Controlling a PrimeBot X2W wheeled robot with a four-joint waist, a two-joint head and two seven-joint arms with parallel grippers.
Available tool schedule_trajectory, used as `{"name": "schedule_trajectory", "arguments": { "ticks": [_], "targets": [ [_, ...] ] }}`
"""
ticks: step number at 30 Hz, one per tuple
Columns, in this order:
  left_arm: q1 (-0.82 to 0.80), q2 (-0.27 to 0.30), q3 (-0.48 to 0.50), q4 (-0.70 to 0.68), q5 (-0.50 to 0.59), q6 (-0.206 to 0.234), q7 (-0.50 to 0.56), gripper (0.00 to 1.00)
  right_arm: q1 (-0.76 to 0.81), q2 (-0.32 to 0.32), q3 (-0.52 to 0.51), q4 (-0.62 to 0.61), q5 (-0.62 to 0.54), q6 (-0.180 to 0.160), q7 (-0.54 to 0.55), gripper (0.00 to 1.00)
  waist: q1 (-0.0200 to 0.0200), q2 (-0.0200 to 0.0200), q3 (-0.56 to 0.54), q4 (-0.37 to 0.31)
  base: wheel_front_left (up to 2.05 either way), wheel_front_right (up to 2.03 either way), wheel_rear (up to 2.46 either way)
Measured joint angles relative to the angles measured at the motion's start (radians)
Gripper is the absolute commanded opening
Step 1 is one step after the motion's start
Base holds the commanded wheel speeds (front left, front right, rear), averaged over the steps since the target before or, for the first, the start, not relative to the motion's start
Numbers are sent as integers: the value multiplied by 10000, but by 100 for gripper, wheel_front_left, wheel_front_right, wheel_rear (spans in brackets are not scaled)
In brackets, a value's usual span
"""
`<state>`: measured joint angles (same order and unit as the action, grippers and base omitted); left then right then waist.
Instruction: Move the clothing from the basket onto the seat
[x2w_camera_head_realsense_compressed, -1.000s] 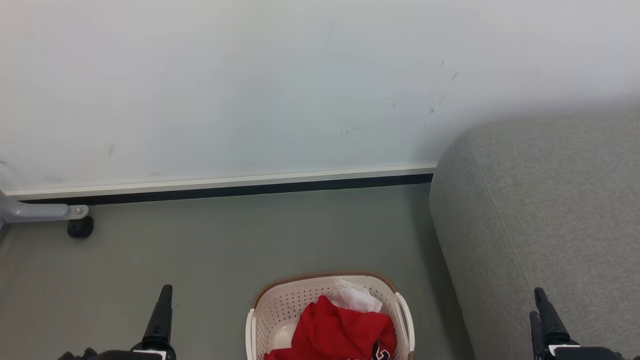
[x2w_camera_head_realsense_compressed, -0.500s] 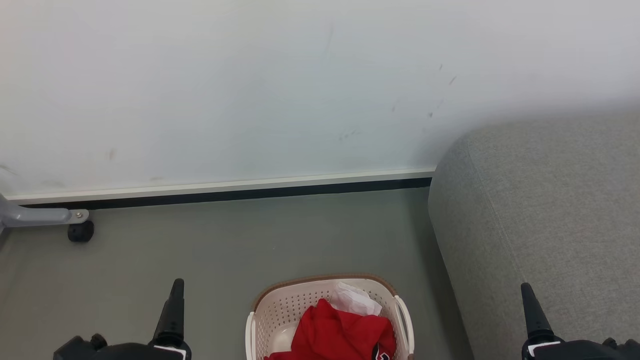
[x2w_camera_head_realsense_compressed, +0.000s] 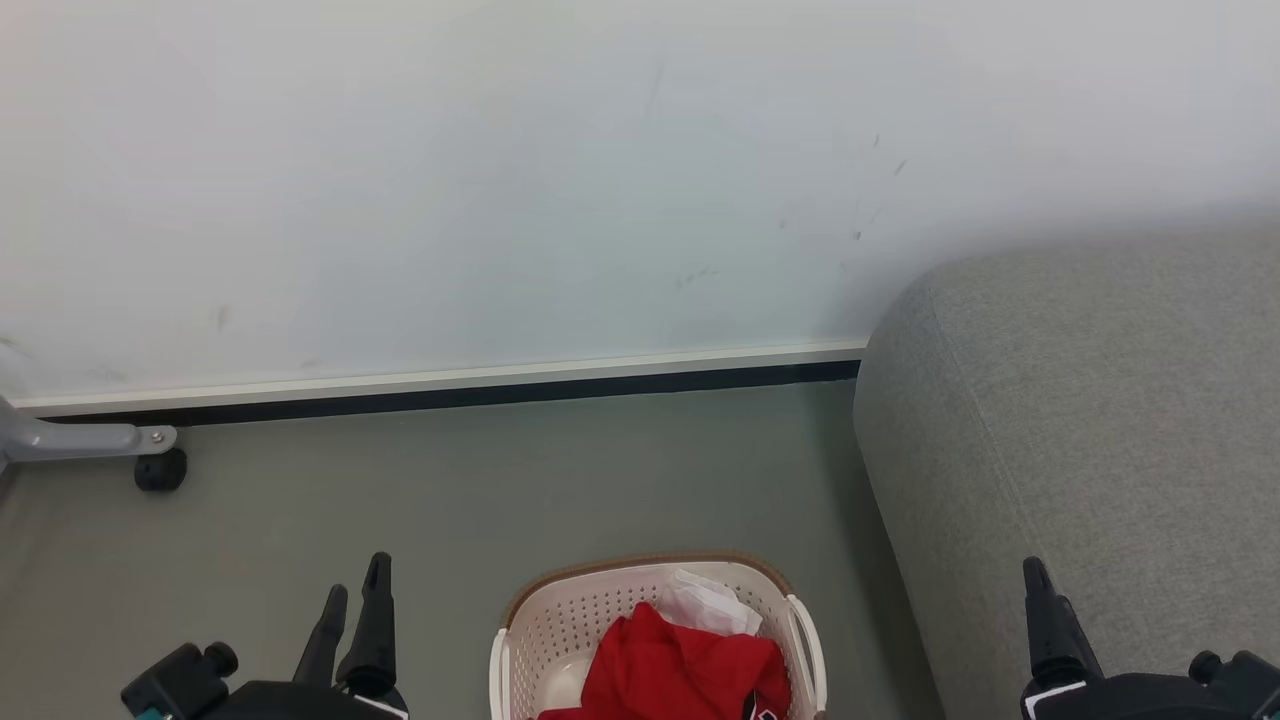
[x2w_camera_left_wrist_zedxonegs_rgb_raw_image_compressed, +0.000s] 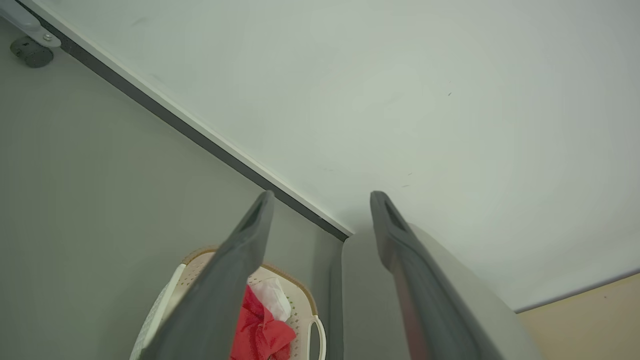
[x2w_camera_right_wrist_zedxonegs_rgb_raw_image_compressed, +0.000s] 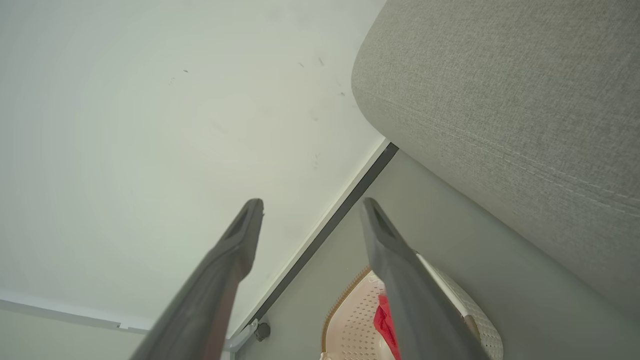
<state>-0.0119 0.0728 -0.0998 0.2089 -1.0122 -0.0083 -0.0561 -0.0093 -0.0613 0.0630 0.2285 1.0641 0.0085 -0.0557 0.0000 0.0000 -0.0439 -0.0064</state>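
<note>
The cream basket (x2w_camera_head_realsense_compressed: 640, 562) sits on the floor at the bottom centre of the head view, with the red clothing (x2w_camera_head_realsense_compressed: 680, 672) heaped inside beside a white piece (x2w_camera_head_realsense_compressed: 712, 606). The grey seat (x2w_camera_head_realsense_compressed: 1080, 450) rises to its right. My left gripper (x2w_camera_head_realsense_compressed: 356, 582) is open to the left of the basket, above the floor. My right gripper (x2w_camera_head_realsense_compressed: 1038, 578) is in front of the seat's side. In the left wrist view, my open left gripper (x2w_camera_left_wrist_zedxonegs_rgb_raw_image_compressed: 322, 197) frames the basket (x2w_camera_left_wrist_zedxonegs_rgb_raw_image_compressed: 305, 300), the clothing (x2w_camera_left_wrist_zedxonegs_rgb_raw_image_compressed: 260, 332) and the seat (x2w_camera_left_wrist_zedxonegs_rgb_raw_image_compressed: 357, 280). In the right wrist view, my right gripper (x2w_camera_right_wrist_zedxonegs_rgb_raw_image_compressed: 311, 204) stands open and empty above the basket (x2w_camera_right_wrist_zedxonegs_rgb_raw_image_compressed: 350, 320), with the clothing (x2w_camera_right_wrist_zedxonegs_rgb_raw_image_compressed: 384, 320) and the seat (x2w_camera_right_wrist_zedxonegs_rgb_raw_image_compressed: 500, 100).
A pale wall (x2w_camera_head_realsense_compressed: 500, 180) with a dark baseboard (x2w_camera_head_realsense_compressed: 450, 393) runs behind the grey floor (x2w_camera_head_realsense_compressed: 500, 480). A grey metal leg on a black caster (x2w_camera_head_realsense_compressed: 160, 468) stands at the far left by the wall.
The head view has shifted slightly. Both grippers have drifted inward toward the basket, and the left one has turned so that both its fingers now show.
</note>
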Motion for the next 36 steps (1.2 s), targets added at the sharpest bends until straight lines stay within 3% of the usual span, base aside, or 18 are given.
{"name": "schedule_trajectory", "arguments": {
  "ticks": [15,36],
  "targets": [
    [221,376,-370,-130,2686,351,-447,100,118,-284,692,-215,-2029,-303,-470,100,0,0,-77,-66,0,0,0],
    [822,405,-355,-301,5908,805,-1185,100,379,-560,1641,-449,-4537,-715,-1177,100,0,0,-256,-134,0,0,0]
  ]
}}
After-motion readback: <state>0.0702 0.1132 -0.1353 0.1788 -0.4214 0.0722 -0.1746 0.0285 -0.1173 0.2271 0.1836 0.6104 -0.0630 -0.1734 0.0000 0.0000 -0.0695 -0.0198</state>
